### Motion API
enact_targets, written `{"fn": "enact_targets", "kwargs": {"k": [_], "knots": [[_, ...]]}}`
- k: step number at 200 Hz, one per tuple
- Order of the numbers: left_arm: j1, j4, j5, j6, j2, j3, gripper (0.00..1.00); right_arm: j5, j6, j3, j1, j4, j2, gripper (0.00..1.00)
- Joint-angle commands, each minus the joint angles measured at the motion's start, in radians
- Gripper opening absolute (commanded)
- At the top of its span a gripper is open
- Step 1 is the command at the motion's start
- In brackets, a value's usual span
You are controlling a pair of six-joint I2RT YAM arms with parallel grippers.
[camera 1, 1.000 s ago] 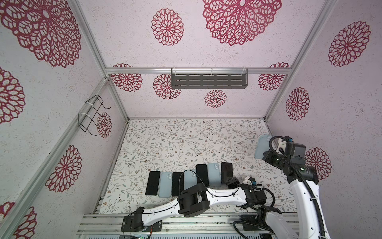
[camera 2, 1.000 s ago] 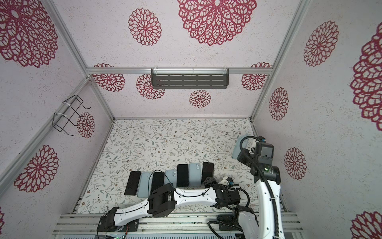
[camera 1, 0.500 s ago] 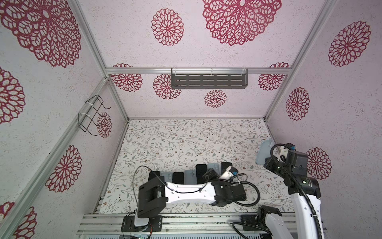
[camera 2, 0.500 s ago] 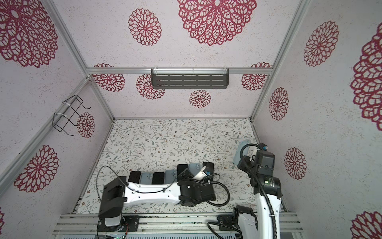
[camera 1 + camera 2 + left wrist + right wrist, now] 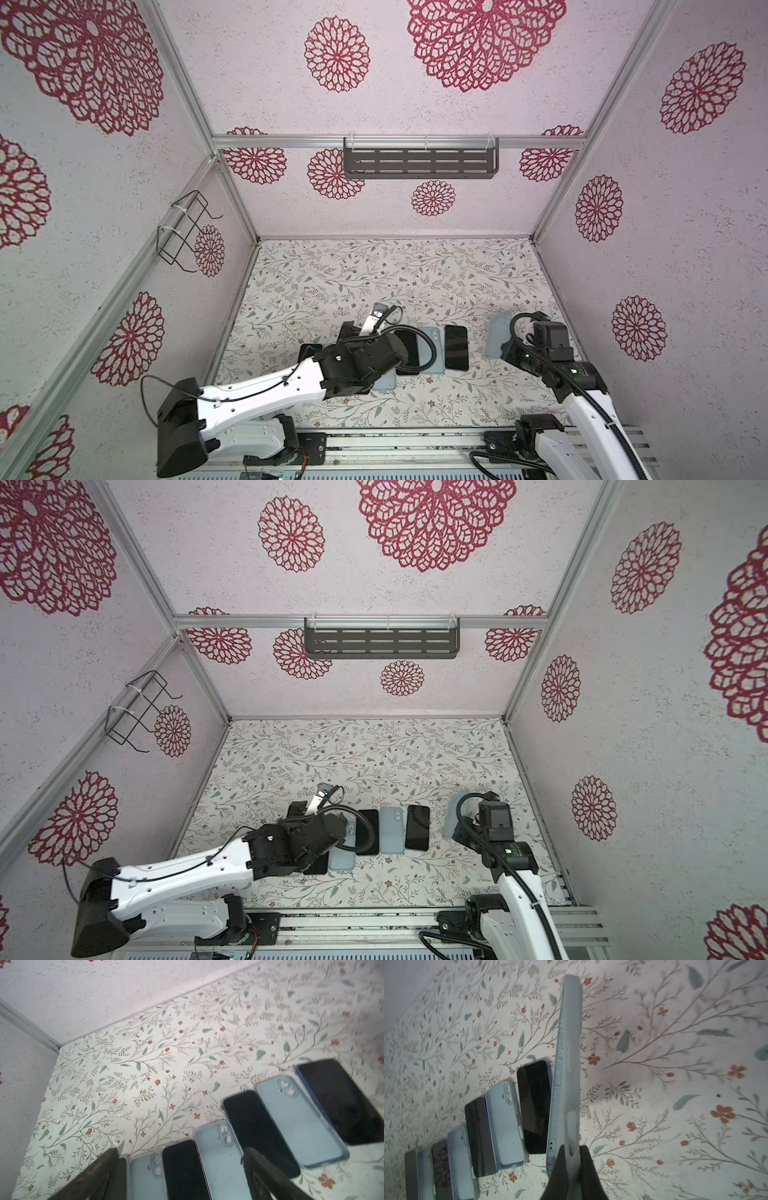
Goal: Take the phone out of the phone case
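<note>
Tabletop (image 5: 374, 270), floral between rosette walls (image 5: 374, 208), bears phones (image 5: 456, 347) (left end effector (image 5: 180, 1155) spread, right end effector (image 5: 572, 1150) clamping a case (image 5: 569, 1053)).

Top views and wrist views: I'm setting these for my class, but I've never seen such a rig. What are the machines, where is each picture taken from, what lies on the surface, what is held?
These are two white-and-black robot arms, the left arm and the right arm, working over a flowered table. Both top views come from one camera head above; they are nearly the same. Each wrist view comes from a camera on one arm, looking past its end effector. On the table lies a row of dark phones alternating with pale blue cases. The left end effector is open and empty above that row. The right end effector is shut on a lifted case, held on edge above the table.
</note>
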Motion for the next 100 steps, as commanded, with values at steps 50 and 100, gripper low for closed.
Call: {"fn": "enact_targets", "kwargs": {"k": [50,100], "knots": [[0.217,0.051,0.165,0.083,-0.178,0.018,0.97,0.114,0.047,-0.137,0.075,0.212,0.123,0.00],[0.273,0.062,0.194,0.107,-0.157,0.049,0.97,0.042,0.010,-0.172,0.086,0.293,0.234,0.00]]}}
